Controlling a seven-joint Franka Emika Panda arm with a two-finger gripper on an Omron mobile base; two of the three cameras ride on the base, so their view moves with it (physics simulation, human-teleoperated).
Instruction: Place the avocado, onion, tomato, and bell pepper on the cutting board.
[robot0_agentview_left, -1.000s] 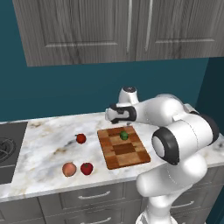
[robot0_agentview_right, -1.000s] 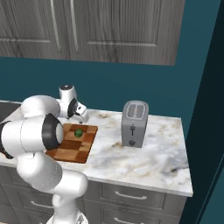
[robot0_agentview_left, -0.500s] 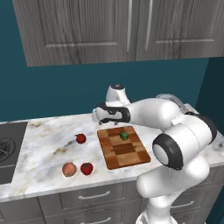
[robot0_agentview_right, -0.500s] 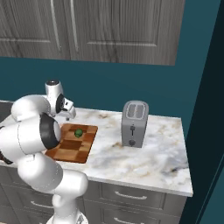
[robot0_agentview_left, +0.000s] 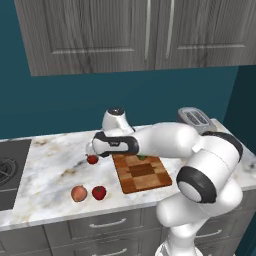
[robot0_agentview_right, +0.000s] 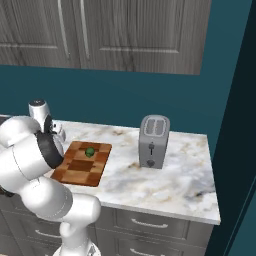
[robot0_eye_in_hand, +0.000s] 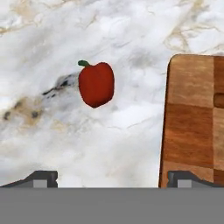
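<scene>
My gripper (robot0_eye_in_hand: 112, 179) has its fingers (robot0_eye_in_hand: 41, 178) spread wide and empty — the two tips sit at the bottom corners of the hand view with bare marble between them. Just above that gap, left of centre, is the bell pepper (robot0_eye_in_hand: 96, 84): red, green stem toward the upper left, lying alone on the counter (robot0_eye_in_hand: 131, 26). The cutting board (robot0_eye_in_hand: 194, 118) fills the right edge of that view, near the pepper but not touching it.

Handling, my read: the pepper is light, hollow, with a smooth waxy skin — likely to slip or roll if pinched off-centre. I'd take it across the widest part of the body, clear of the stem, with moderate squeeze.

In the left base view the same pepper (robot0_agentview_left: 92, 159) is left of centre, partly under the hand. The onion (robot0_agentview_left: 79, 193) and tomato (robot0_agentview_left: 99, 192) sit side by side, just apart, toward the lower left. The avocado (robot0_agentview_right: 90, 151) is already on the board's far half in the right base view. One of four placed, I judge.

Versus a second ago: the arm has swung from over the board toward the left of the left base view and now hovers by the pepper. The jaws have stayed wide open. Produce and board haven't moved. The toaster (robot0_agentview_right: 153, 141) is well off to the right of the right base view, out of the way.
</scene>
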